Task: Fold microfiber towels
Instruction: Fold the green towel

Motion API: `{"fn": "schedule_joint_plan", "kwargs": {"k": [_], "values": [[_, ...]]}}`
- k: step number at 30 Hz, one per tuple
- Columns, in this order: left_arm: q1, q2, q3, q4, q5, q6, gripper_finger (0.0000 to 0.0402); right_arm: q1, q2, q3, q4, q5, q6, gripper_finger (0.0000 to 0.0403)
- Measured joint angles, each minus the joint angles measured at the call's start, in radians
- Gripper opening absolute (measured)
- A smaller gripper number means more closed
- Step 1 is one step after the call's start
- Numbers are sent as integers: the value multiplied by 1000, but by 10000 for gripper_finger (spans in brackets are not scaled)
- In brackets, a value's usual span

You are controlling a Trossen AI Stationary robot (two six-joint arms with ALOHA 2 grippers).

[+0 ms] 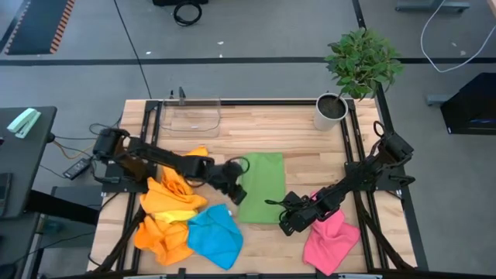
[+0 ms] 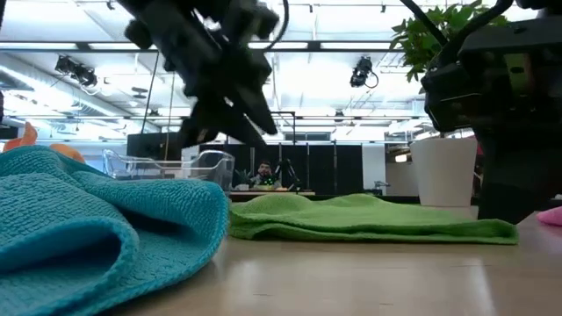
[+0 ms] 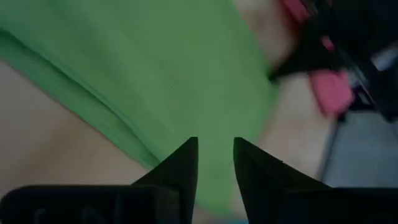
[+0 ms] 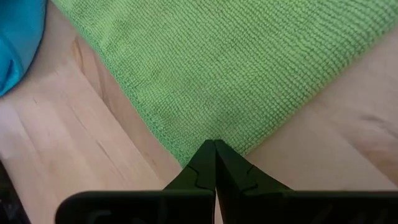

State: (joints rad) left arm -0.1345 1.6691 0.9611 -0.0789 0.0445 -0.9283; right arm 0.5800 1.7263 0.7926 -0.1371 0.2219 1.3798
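Observation:
A green towel [image 1: 262, 186] lies folded flat in the middle of the table, also seen in the low view [image 2: 369, 219]. My left gripper [image 1: 236, 194] hovers above its left near part, fingers a little apart with nothing between them [image 3: 216, 144]. My right gripper [image 1: 288, 221] is shut at the towel's near right corner [image 4: 215, 144]. Crumpled orange towels [image 1: 167, 205], a blue towel [image 1: 215, 236] and a pink towel [image 1: 332, 240] lie near the front edge. My right gripper has the green towel's near right corner [image 4: 219, 134] at its shut fingertips. The fingers slant down from the table's right near side. The fingers hide the corner's tip. The towel lies flat on the table, with no part lifted.
A clear plastic tray [image 1: 190, 116] stands at the far left and a potted plant [image 1: 332, 111] at the far right. The blue towel [image 2: 97, 228] bulks close in front of the low camera. Bare wood shows between the tray and the pot.

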Motion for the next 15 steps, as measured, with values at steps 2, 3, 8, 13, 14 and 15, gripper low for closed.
{"fn": "schedule_joint_plan", "kwargs": {"k": [2,3,8,13,14,15], "values": [[39,24,0,-6,-7,62,82,-5,-14,-1,-16,-7,-4,5],[58,43,0,-7,-7,80,70,-9,-20,-1,-17,-7,-4,5],[142,100,-2,80,6,140,11,-26,-29,-1,-20,-14,-4,5],[192,119,-2,90,11,187,18,-33,-29,-1,-17,-21,-3,5],[201,125,-1,99,11,191,20,-33,-29,-1,-17,-21,-3,5],[208,132,1,93,15,193,21,-34,-29,-1,-18,-21,-3,5]]}}
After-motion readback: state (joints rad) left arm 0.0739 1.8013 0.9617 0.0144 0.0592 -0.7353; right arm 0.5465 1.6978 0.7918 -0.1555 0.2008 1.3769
